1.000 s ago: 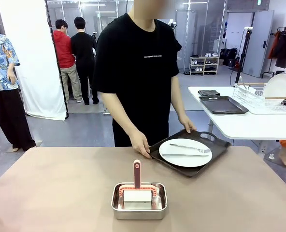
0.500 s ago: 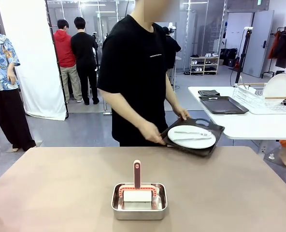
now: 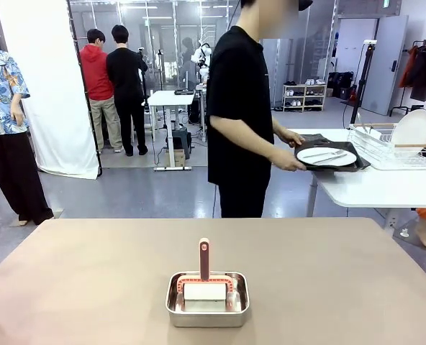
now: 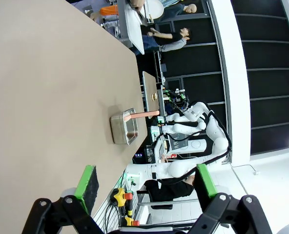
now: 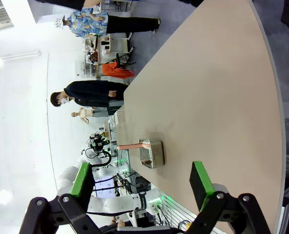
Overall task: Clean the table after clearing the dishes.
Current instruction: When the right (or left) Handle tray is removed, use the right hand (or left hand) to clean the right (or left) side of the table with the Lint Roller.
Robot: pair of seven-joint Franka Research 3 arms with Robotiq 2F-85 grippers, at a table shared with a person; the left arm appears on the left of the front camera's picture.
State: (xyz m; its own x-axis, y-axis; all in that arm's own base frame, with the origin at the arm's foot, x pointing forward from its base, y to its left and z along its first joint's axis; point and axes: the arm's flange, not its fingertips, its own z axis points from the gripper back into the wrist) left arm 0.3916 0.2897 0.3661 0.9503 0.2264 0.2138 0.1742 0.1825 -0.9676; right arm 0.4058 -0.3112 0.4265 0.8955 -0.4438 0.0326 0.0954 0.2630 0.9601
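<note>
pan (image 3: pixel 206 307): we see it mid bench (image 3: pixel 91 273), near our edge
brush (image 3: pixel 204 260): in pan, handle upright
tray (image 3: pixel 361 164): behind bench, right, at side bench (image 3: pixel 371 188)
plate (image 3: pixel 326 156): on tray
rack (image 3: pixel 386 152): on side bench, right of tray

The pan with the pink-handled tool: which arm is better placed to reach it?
Left, only marginally: the pan sits near the table's middle and looks slightly larger in the left wrist view. Left fingers and right fingers are open, empty.

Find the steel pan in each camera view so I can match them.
Front view: pan, low centre on the table.
Left wrist view: pan mid-picture, by the table's right edge.
Right wrist view: pan lower centre, by the table's left edge.
Shared landmark: the pink handle rising from it.
</note>
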